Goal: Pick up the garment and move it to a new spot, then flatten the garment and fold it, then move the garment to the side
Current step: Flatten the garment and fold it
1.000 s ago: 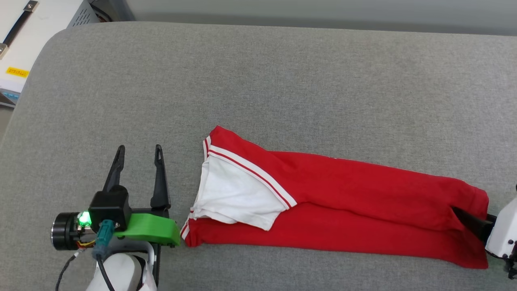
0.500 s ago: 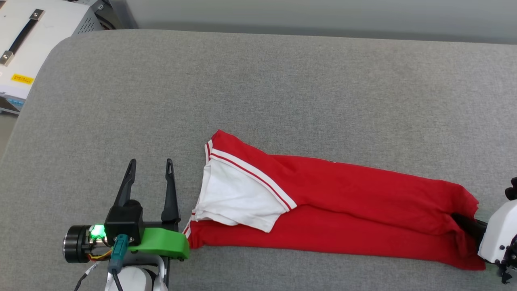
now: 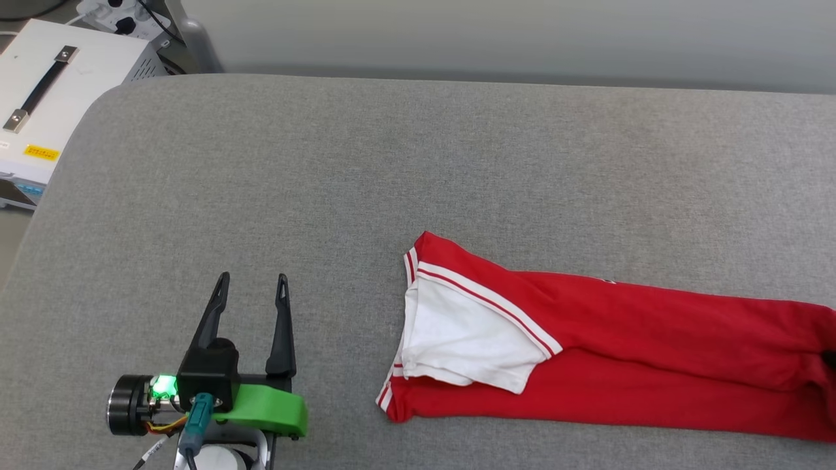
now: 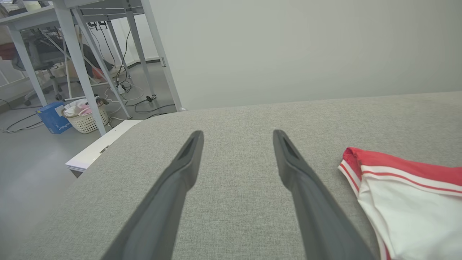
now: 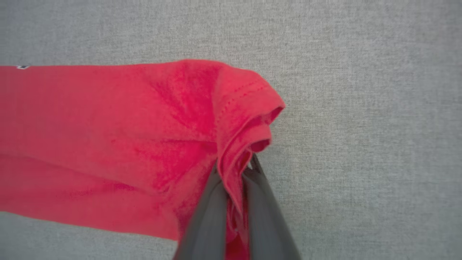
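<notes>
Red garment (image 3: 620, 365) being dragged rightward as a long folded strip.
You are clamping its right end in the right pincer (image 5: 235, 163); the left pincer (image 3: 253, 281) is hovering with fingers apart, empty, now well clear of the sleeve end it was nearly touching half a second ago. The strip is lying on the grey surface (image 3: 392, 163), long axis running left to right from that pincer.

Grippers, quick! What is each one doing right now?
Left gripper: jaws open, holding nothing.
Right gripper: jaws closed on the garment, at its red end.
</notes>
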Controlling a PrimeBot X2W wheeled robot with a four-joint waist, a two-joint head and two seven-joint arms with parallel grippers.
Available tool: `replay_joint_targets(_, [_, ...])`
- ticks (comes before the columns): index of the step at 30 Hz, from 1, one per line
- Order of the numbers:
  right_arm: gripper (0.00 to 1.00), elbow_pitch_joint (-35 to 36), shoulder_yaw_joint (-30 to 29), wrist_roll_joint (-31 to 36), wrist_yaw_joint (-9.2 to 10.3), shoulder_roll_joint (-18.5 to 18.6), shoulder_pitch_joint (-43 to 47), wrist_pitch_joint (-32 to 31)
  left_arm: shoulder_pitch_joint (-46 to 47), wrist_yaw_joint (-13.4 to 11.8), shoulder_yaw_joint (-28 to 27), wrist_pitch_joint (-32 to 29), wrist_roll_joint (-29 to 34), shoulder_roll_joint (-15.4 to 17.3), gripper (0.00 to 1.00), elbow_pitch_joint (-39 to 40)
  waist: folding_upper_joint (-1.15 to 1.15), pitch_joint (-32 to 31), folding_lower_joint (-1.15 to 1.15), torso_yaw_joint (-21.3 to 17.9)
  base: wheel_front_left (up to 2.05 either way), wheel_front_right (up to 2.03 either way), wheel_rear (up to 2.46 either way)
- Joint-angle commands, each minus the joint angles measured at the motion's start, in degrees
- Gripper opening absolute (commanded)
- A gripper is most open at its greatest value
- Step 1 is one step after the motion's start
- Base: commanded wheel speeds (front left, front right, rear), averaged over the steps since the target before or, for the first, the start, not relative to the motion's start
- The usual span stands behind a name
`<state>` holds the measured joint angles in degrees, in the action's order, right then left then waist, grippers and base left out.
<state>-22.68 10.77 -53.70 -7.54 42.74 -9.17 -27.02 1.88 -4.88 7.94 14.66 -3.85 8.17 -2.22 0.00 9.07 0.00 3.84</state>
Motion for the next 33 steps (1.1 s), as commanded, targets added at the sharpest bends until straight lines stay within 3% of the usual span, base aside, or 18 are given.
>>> replay_joint_targets(1, [0.00,1.0,-0.1,-0.8,0.05,-0.1,0.9,-0.4,-1.1,0.5,-0.4,0.3,0.7,-0.4,1.00,0.1,0.00,-0.3,0.00,0.1,0.00,0.00,0.00])
replay_joint_targets(9, [0.00,15.1,2.0,-4.3,0.05,-0.4,3.0,-2.8,-1.8,1.4,-1.3,0.3,1.3,-1.1,1.00,0.5,0.00,-0.6,0.00,0.3,0.00,0.00,0.00])
replay_joint_targets(17, [0.00,25.7,8.0,-3.0,0.05,-4.5,-2.4,-6.7,-0.9,2.1,-1.4,0.3,1.9,-1.9,1.00,0.7,0.00,0.8,0.00,0.8,0.00,0.00,0.00])
replay_joint_targets(24, [0.00,24.8,18.6,1.7,0.05,-9.1,-13.3,-9.1,1.1,2.6,-0.9,0.3,2.3,-2.7,1.00,0.5,0.00,3.1,0.00,1.8,0.00,0.00,0.00])
replay_joint_targets(33, [0.00,17.0,34.6,4.9,0.05,-16.4,-27.9,-7.4,3.2,2.8,-0.6,0.3,2.6,-3.4,1.00,0.4,0.00,6.0,0.00,3.0,0.00,0.00,0.00])
